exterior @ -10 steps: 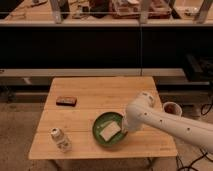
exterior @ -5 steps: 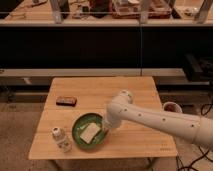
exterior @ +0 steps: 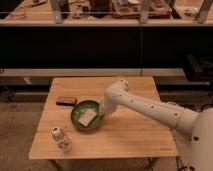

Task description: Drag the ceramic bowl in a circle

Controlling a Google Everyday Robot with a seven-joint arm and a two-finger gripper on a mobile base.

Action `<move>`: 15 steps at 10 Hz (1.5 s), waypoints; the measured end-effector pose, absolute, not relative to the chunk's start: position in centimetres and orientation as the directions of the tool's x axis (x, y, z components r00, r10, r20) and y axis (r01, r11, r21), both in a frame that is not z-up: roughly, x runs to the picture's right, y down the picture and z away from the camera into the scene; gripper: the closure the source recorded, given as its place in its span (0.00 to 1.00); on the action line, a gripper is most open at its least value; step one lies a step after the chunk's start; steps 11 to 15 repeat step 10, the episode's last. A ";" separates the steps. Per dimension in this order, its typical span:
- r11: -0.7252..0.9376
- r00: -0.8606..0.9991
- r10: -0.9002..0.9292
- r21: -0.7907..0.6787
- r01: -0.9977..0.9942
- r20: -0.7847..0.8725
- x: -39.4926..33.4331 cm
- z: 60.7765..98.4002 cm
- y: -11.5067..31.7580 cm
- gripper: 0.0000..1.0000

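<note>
A square, pale wooden worktop [exterior: 125, 135] fills the middle of the view, standing on a speckled floor in front of dark shelving.

A thick white robot arm [exterior: 150, 107] reaches in from the lower right and crosses the worktop toward its left half, bending downward at a rounded elbow joint. This low, slanted reach lets the arm push or pull sideways across the surface, which suits dragging rather than lifting.

The round, shallow, glossy green ceramic bowl [exterior: 80, 114] sits flat on the worktop, left of centre. Something pale and flat lies inside it; what it is cannot be made out. The bowl rests on the wood, so it is probably meant to slide along a curved path.

The hand [exterior: 101, 117] is at the bowl's right rim, touching or hooked over the edge. Whether it is spread or pressed together cannot be told, as the arm's end hides that detail. Holding at the rim, not the middle, would give it leverage to steer the bowl.

A small white bottle [exterior: 60, 139] stands near the front left corner, just below the bowl. It looks close enough to be knocked if the circle swings wide.

A small dark rectangular block [exterior: 66, 100] lies just beyond the bowl's upper left edge, another likely obstacle.
</note>
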State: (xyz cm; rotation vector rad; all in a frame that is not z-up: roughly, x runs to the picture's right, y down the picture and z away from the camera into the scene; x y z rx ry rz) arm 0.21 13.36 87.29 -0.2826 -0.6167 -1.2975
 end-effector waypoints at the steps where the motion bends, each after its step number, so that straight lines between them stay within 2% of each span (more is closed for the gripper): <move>1: 0.294 0.179 -0.799 0.115 0.949 0.574 1.7 88.5 12.7 1.00; 4: 0.344 0.286 -0.784 0.003 0.939 0.551 7.8 88.5 12.4 1.00; 7: 0.348 0.344 -0.771 -0.098 0.932 0.536 12.4 84.2 14.9 1.00; 10: 0.321 0.328 -0.752 -0.118 0.940 0.572 12.5 80.7 18.3 1.00; 15: 0.321 0.328 -0.752 -0.118 0.940 0.572 12.5 80.7 18.3 1.00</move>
